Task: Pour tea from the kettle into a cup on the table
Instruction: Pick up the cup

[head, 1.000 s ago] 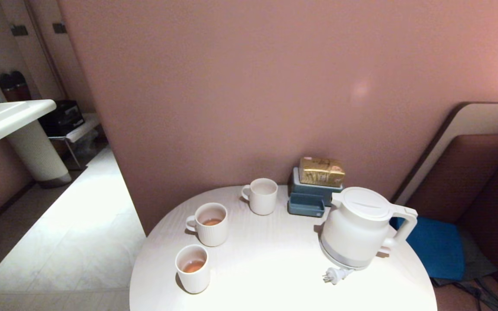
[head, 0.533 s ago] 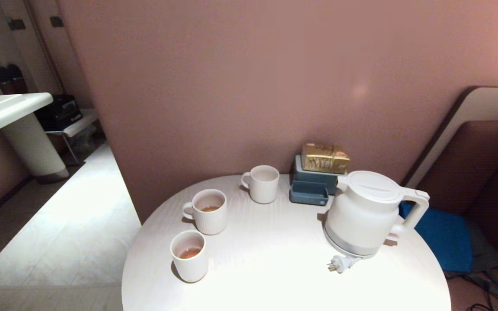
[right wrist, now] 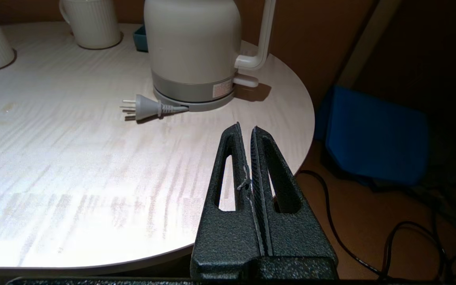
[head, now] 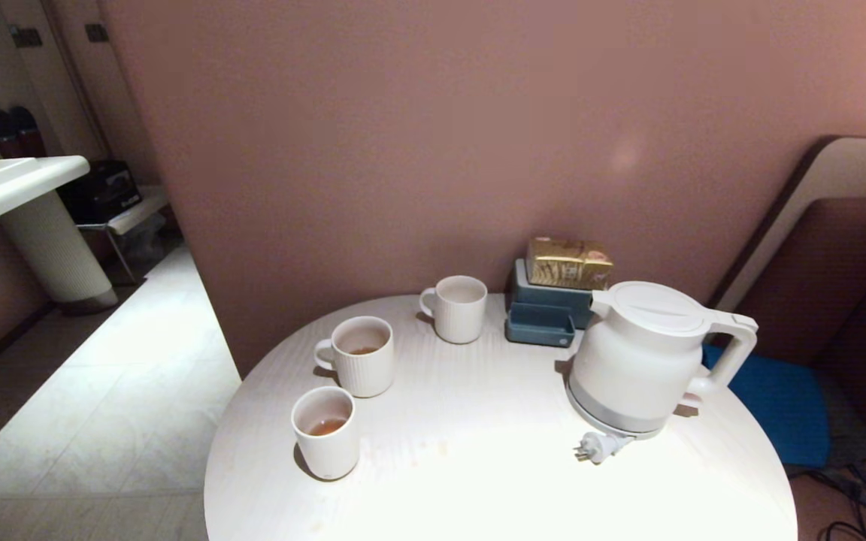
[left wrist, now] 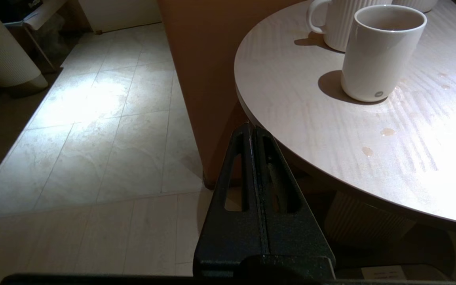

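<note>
Table: round white top with faint wood-grain lines, set against a pinkish-brown wall. A few small drops of liquid lie on it near the front cup.
Kettle: white, lid shut, upright on its grey base at the right side of the table. Spout faces left, handle points to the right edge.
Plug: grey, loose on the table just in front of the kettle base, its short cord running back to the base.
Cup: small, smooth, white, no handle, standing at the front left of the table. A little tea, reddish-brown, sits in the bottom.
Ribbed mug: with handle, just behind the cup, also holding a little brown liquid.
Second mug: ribbed, further back near the wall; its contents cannot be made out.
Blue holder: by the wall between the second mug and the kettle, with a gold packet on top.
Left gripper: black fingers pressed together, holding nothing, below and outside the table's left edge, well apart from the cup.
Right gripper: fingers closed, empty, at the front right edge of the table, apart from the kettle.
Blue cushion: on a seat to the right of the table.
</note>
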Motion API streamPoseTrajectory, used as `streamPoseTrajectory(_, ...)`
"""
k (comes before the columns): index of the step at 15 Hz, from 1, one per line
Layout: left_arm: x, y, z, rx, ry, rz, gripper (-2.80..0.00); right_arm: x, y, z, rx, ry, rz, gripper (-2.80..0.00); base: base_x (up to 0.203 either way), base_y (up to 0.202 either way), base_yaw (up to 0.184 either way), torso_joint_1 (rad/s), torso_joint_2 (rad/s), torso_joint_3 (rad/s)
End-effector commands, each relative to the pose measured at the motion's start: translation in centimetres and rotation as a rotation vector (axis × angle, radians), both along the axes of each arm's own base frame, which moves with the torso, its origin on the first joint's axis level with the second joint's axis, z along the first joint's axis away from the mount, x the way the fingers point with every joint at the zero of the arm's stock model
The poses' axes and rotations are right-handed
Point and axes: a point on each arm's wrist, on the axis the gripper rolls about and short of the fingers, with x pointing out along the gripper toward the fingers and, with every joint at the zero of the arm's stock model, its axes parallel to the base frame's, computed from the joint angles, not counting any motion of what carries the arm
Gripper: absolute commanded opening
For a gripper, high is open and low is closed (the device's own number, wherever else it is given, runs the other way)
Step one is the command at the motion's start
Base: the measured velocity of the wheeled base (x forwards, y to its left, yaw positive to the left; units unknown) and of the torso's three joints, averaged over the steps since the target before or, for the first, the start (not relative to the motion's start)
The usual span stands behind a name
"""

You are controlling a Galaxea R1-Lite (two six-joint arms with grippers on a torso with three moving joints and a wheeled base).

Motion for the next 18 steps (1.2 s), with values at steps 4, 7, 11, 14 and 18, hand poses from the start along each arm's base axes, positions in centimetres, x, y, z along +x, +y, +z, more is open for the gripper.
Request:
streamPoseTrajectory(4, 0.0, 0.0, 0.0, -0.003, 0.002, -0.002, -2.8, 0.0, 0.0, 0.0, 0.0, 0.002, 0.0, -2.8, 0.0, 0.0, 0.0, 0.0, 0.0, 0.0)
streamPoseTrajectory(7, 0.0, 0.0, 0.0, -0.077, 0.002, 0.007, -2.8, 0.0, 0.0, 0.0, 0.0, 0.002, 0.0, -2.8, 0.0, 0.0, 0.0, 0.0, 0.0, 0.0)
streamPoseTrajectory(11, 0.0, 0.0, 0.5, -0.027, 0.007, 0.004, -2.8, 0.0, 0.0, 0.0, 0.002, 0.001, 0.0, -2.8, 0.0, 0.0, 0.0, 0.0, 0.0, 0.0)
streamPoseTrajectory(14, 0.6, -0.1, 4.1, -0.023, 0.024, -0.056, -2.8, 0.0, 0.0, 0.0, 0.001, 0.0, 0.0, -2.8, 0.0, 0.0, 0.0, 0.0, 0.0, 0.0)
streamPoseTrajectory(18, 3.9, -0.3, 7.8, -0.031, 0.019, -0.091, -2.8, 0.0, 0.0, 0.0, 0.001, 0.001, 0.0, -2.8, 0.0, 0.0, 0.0, 0.0, 0.0, 0.0)
